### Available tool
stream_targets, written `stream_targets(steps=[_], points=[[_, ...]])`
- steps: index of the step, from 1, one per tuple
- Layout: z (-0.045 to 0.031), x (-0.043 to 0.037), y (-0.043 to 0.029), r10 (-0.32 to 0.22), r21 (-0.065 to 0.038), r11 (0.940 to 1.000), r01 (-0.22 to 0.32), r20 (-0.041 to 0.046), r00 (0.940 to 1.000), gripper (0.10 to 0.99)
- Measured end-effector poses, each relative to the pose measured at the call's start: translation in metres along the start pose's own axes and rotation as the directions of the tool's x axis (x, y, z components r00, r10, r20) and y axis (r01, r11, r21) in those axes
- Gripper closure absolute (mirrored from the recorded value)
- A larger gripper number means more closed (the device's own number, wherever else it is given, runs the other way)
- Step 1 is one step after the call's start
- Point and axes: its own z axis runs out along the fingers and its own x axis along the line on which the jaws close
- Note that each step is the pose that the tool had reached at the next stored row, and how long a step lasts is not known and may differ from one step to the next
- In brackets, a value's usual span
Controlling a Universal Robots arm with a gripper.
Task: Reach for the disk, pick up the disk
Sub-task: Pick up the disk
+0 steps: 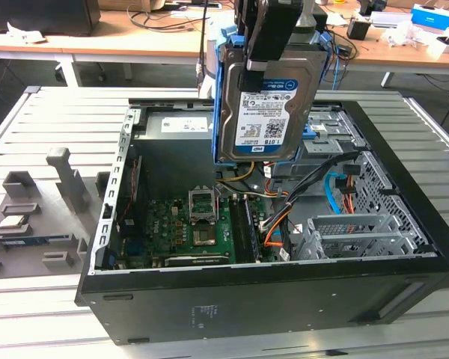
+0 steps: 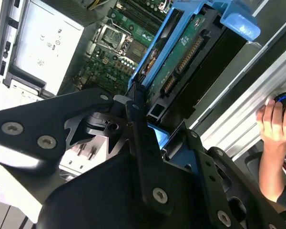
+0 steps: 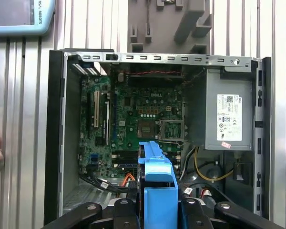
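Fingers (image 2: 133,102) clenched on the disk (image 1: 263,105), gripping its blue rail frame (image 3: 156,183), drive hanging upright near the top centre of the exterior view above the open computer case (image 1: 269,288), label facing the camera, case resting on the slatted metal worktop (image 1: 45,112), a person's hand (image 2: 275,121) at the right edge of the second wrist view.

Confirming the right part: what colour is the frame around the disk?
Blue, around the disk; clearest in the exterior view.

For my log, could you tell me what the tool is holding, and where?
The tool holds the disk by its top end, above the open computer case.
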Motion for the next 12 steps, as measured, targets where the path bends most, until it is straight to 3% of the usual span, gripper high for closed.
stream_targets(steps=[12], points=[[0.0001, 0.0221, 0.0006, 0.0, 0.0, 1.0, 0.0, 0.0001, 1.0, 0.718]])
